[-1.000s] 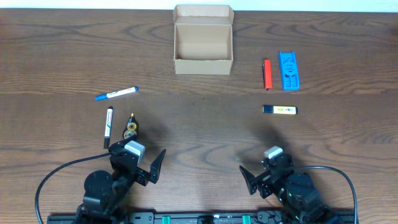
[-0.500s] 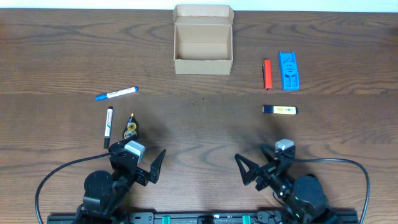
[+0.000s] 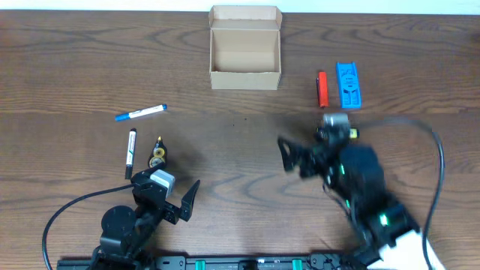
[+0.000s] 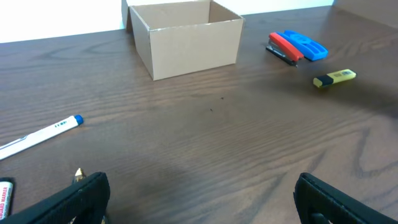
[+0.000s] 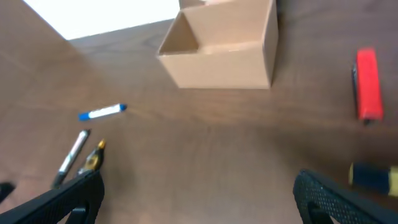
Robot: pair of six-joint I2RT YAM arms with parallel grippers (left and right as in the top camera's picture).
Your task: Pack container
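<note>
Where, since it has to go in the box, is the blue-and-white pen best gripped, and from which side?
Mid-barrel on the blue-and-white pen, from straight above: it lies flat on the table, so the jaws should close across its narrow width, square to its long axis.

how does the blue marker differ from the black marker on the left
The blue marker has blue ends; the black marker has black ends. In the overhead view the blue marker lies nearly sideways, the black marker nearly front-to-back. Both have white barrels and lie flat on the table.
</note>
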